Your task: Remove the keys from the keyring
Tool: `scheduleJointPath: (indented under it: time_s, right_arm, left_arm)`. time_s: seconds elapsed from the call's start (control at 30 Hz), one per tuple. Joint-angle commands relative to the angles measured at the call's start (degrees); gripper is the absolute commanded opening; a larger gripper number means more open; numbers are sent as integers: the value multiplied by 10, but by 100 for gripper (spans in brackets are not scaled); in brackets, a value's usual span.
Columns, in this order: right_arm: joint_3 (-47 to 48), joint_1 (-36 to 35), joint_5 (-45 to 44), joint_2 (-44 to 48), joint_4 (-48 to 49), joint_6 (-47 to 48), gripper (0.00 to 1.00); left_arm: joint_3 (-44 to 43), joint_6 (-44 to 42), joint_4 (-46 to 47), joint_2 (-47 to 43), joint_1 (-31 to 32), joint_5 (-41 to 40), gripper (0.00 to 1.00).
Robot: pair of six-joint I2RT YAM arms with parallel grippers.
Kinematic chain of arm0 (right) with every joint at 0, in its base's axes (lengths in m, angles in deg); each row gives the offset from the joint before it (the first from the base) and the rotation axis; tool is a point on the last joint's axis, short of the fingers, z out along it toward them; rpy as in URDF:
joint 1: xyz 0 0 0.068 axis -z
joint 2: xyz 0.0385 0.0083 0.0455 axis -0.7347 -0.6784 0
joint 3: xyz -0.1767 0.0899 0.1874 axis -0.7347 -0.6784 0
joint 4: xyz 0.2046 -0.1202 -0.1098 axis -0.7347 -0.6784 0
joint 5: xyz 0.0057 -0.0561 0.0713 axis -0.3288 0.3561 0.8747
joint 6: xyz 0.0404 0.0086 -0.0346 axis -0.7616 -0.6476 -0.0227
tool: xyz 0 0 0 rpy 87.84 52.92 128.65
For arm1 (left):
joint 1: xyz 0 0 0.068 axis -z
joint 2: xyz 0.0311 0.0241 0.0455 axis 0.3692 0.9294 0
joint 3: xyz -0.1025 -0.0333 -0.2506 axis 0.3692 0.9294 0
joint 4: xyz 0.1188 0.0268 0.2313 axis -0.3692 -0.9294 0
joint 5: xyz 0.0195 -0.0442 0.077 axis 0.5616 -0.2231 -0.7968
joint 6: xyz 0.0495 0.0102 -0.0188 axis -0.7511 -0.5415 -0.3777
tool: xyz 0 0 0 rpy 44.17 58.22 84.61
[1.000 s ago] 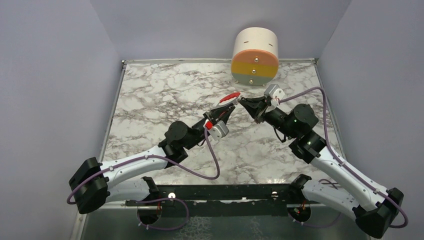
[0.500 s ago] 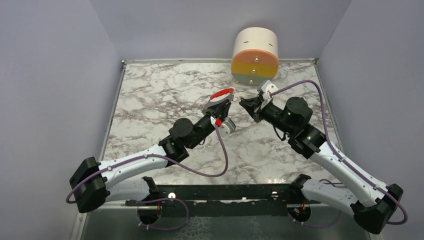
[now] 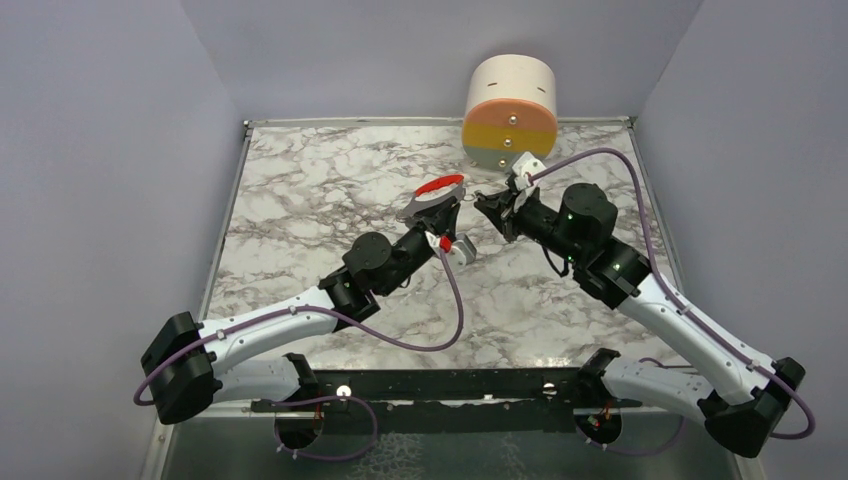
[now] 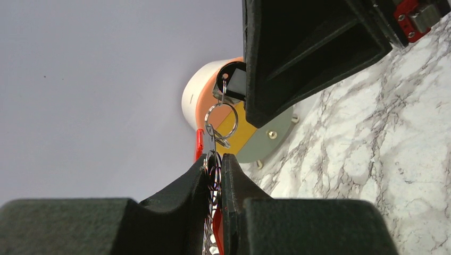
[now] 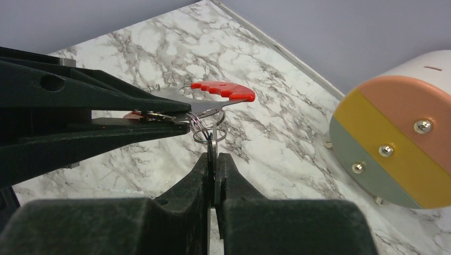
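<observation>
With my right pincer (image 5: 214, 155) pinched shut on the dark key (image 4: 235, 84) (my left pincer (image 4: 215, 159) nips the keyring (image 5: 226, 91)), a skewed pull may slip my thin grip.

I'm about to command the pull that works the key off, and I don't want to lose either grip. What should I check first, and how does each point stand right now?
1. Left gripper clamped on the keyring: ok.
2. Right gripper shut on the dark-headed key: ok.
3. That key threaded on the thin ring, not yet off: ok.
4. Key sitting at the ring's split: cannot tell.
5. Red clip apart from the right gripper: ok.
6. Where the red-headed key is: cannot tell.
</observation>
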Motion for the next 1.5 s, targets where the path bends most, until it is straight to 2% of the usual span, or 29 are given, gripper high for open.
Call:
scheduleJointPath:
  time_s: [0.0,0.33,0.63,0.9,1.33,1.47]
  right_arm:
    - [24,-8,-25,-17,-23,6,2]
    - [32,-10,-33,-35,-24,13,2]
    - [17,-11,-44,-9,1,13,2]
    - [29,-12,-35,-26,-24,9,2]
    - [8,-19,-54,-5,-31,-1,2]
    - [7,-19,-55,-16,-29,-1,2]
  left_arm:
    - [-16,-20,-4,-10,-1,-2,0]
    - [-15,-18,-9,-17,0,-2,0]
    - [-22,-6,-8,-6,-1,-27,0]
    - [-20,12,-3,-7,-1,-17,0]
    - [-28,-4,47,-20,-1,-106,0]
    - [-21,-11,46,-49,-1,-69,0]
